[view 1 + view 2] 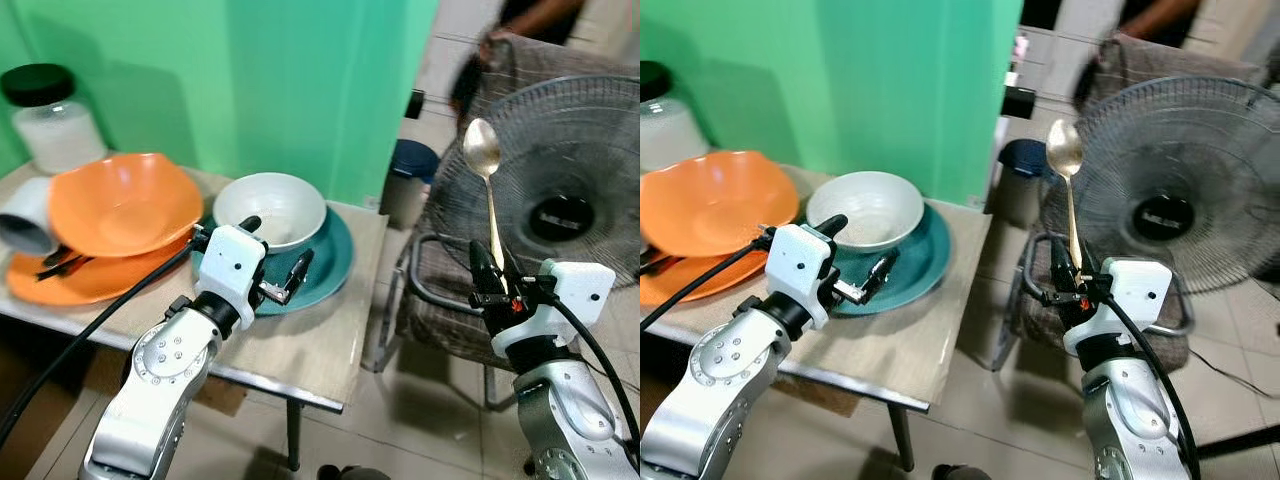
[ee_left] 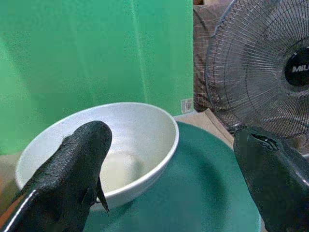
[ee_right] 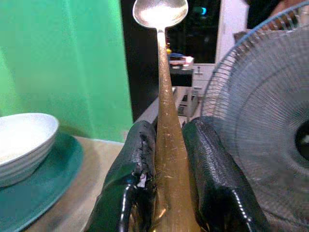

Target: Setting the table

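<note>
Spoon upright, long axis vertical, bowl uppermost, handle pinched in right end effector beside the tabletop; left end effector spread over white bowl on teal plate.

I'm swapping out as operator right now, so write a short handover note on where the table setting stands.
Right gripper: jaws shut on the spoon, held upright with its bowl up, off the table's right edge in front of the fan.
Left gripper: jaws open, hovering over the teal plate beside the white bowl, holding nothing.
Done: white bowl sits on the teal plate on the table.
At the table's left: orange bowl on an orange plate, and a jar.
Left: probably bring the spoon over and lay it by the teal plate.
</note>
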